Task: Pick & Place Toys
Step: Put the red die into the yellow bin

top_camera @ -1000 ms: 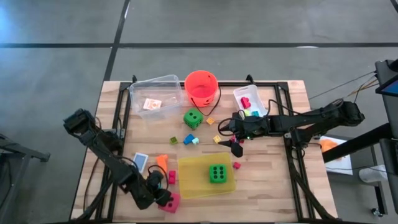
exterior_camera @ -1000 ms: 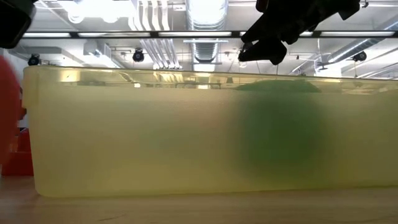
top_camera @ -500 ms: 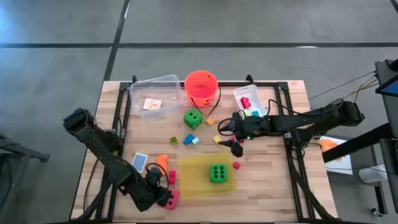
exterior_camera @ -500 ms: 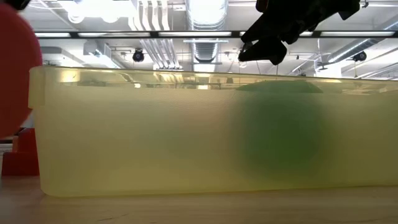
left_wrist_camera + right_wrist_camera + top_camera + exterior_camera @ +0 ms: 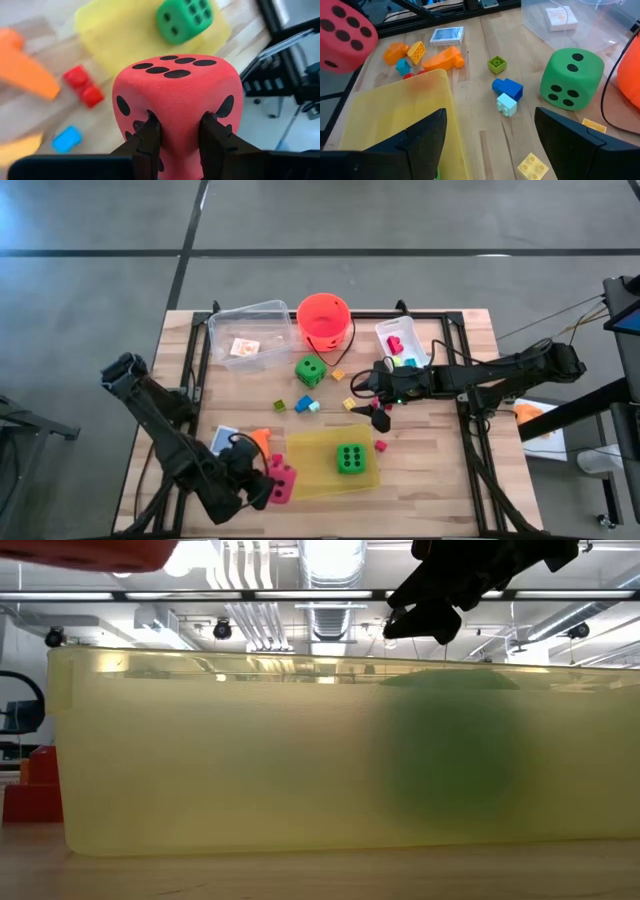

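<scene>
The pink foam die (image 5: 281, 480) hangs above the table's near left, beside the yellow tray (image 5: 310, 442), with my left gripper (image 5: 264, 486) shut on it. One green die (image 5: 350, 458) lies in the tray. Another green die (image 5: 310, 371) rests on the wood near the orange-red bucket (image 5: 323, 320). Small bricks (image 5: 306, 404) lie scattered mid-table. My right gripper (image 5: 379, 416) hovers open above the table, just past the tray's far right corner, touching nothing. In the right wrist view the pink die (image 5: 342, 35) shows raised beyond the tray (image 5: 395, 115). My left gripper pinches the pink die at its side facing the wrist (image 5: 177, 127), the foam bulging between the two fingers (image 5: 150, 137) and dented where they dig in. The fingers slant down from the table's near left. The die is lifted clear of the table, tilted.
A clear tub (image 5: 250, 330) with a card (image 5: 244, 347) stands far left, and a small white box (image 5: 400, 338) with pieces far right. An orange shape (image 5: 260, 438), a red brick (image 5: 84, 87) and a card (image 5: 224, 438) lie left of the tray.
My left gripper has risen with the pink die, lifting it off the table near the front edge and carrying it a little toward the tray. The wrist has turned, so the die now shows another face. My right arm has kept still.
</scene>
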